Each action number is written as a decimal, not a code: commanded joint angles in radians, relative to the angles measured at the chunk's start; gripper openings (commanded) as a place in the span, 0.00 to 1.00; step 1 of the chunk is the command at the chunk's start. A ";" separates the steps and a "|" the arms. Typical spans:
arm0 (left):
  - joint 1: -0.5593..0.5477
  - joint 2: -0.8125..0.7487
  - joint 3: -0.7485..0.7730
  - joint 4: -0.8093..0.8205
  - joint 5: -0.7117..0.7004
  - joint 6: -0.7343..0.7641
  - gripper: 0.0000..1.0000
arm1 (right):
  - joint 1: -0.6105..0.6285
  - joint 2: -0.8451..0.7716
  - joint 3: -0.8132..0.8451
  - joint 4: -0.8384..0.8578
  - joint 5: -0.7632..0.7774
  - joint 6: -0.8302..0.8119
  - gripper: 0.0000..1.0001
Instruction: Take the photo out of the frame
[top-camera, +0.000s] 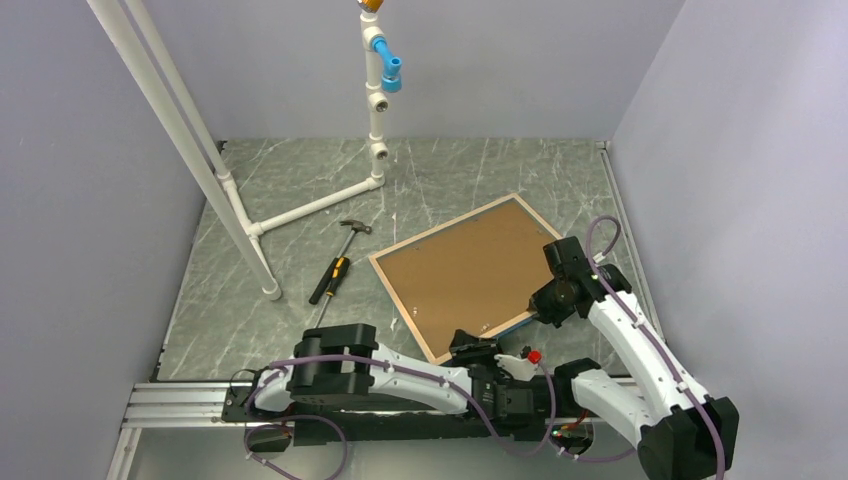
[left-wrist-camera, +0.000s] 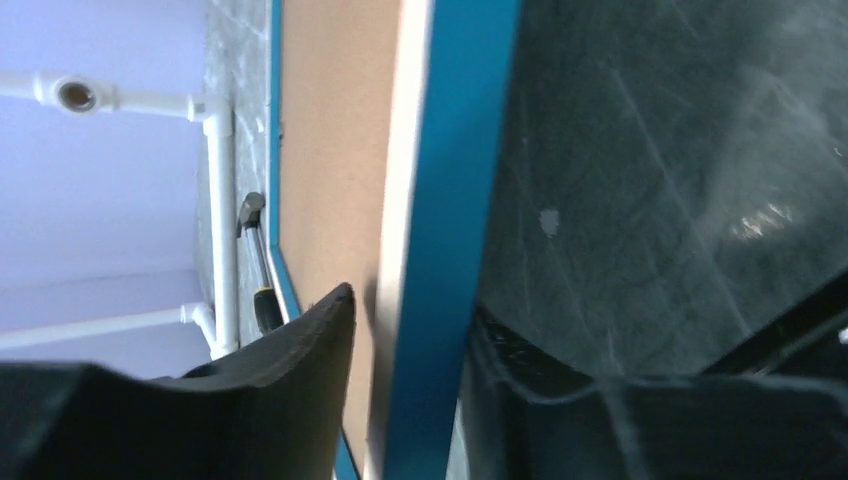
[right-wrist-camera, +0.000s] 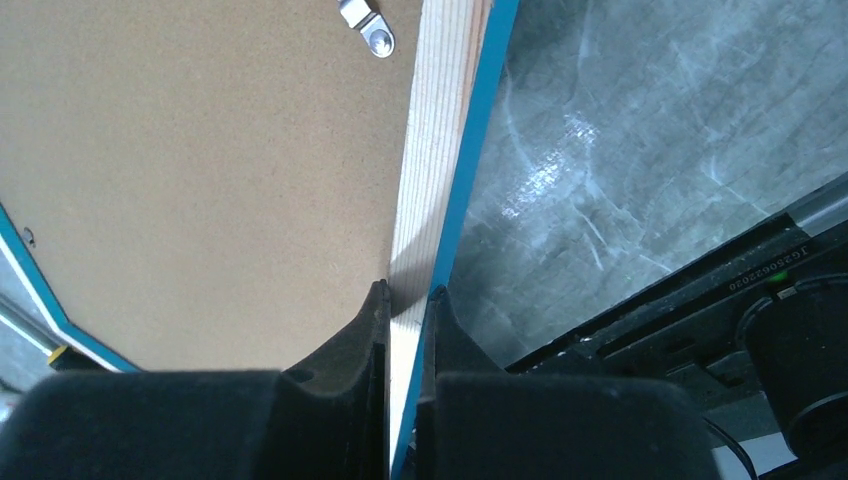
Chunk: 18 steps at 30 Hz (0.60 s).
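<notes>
Frame (top-camera: 468, 272) lies board-side up on the worktop's (top-camera: 300, 180) near right, photo hidden beneath; right tool (right-wrist-camera: 405, 300) clamps its near rim toward the right, left tool (left-wrist-camera: 415, 315) straddles its near edge, jaws apart.

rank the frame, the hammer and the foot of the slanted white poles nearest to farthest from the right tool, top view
1. frame: clamped in the right tool at its near right edge.
2. hammer: lying left of the frame.
3. foot of the slanted white poles: farther left, past the hammer.
</notes>
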 joint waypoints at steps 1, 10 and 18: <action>0.018 -0.129 -0.050 0.121 0.025 0.139 0.33 | 0.003 -0.056 0.042 0.014 -0.027 -0.032 0.00; 0.028 -0.149 0.006 0.051 0.030 0.120 0.00 | 0.005 -0.110 0.121 0.053 0.090 -0.266 0.67; 0.062 -0.225 0.190 -0.137 0.161 0.047 0.00 | 0.005 -0.166 0.433 0.020 0.214 -0.567 0.99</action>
